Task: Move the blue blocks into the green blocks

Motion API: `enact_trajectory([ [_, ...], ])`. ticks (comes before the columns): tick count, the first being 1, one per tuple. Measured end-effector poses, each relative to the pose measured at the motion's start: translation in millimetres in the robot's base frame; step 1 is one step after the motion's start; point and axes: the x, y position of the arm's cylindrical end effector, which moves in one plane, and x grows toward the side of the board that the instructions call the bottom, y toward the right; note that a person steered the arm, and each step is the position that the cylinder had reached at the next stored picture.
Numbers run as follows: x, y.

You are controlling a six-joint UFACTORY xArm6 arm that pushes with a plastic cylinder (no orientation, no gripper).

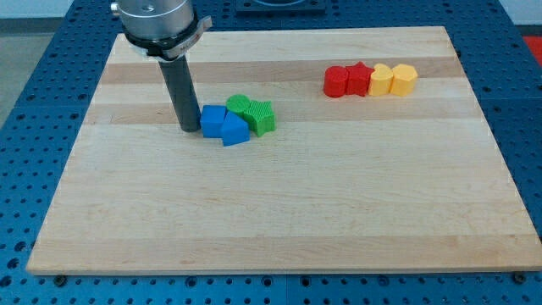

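Observation:
Two blue blocks sit together left of the board's middle: a blue cube (pixel 212 121) and a blue wedge-like block (pixel 235 130) just to its right and lower. Two green blocks touch them on the right: a green round block (pixel 240 106) and a green star block (pixel 262 117). My tip (pixel 190 129) stands on the board right at the blue cube's left side, touching or almost touching it. The dark rod rises from the tip to the arm's metal head at the view's top.
At the view's upper right stands a row of blocks: a red round block (pixel 336 81), a red star block (pixel 359 79), a yellow block (pixel 382 80) and another yellow block (pixel 405 79). The wooden board (pixel 279 212) lies on a blue perforated table.

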Motion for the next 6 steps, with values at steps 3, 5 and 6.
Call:
enact_trajectory([
  [3, 11, 44],
  [5, 6, 65],
  [6, 6, 68],
])
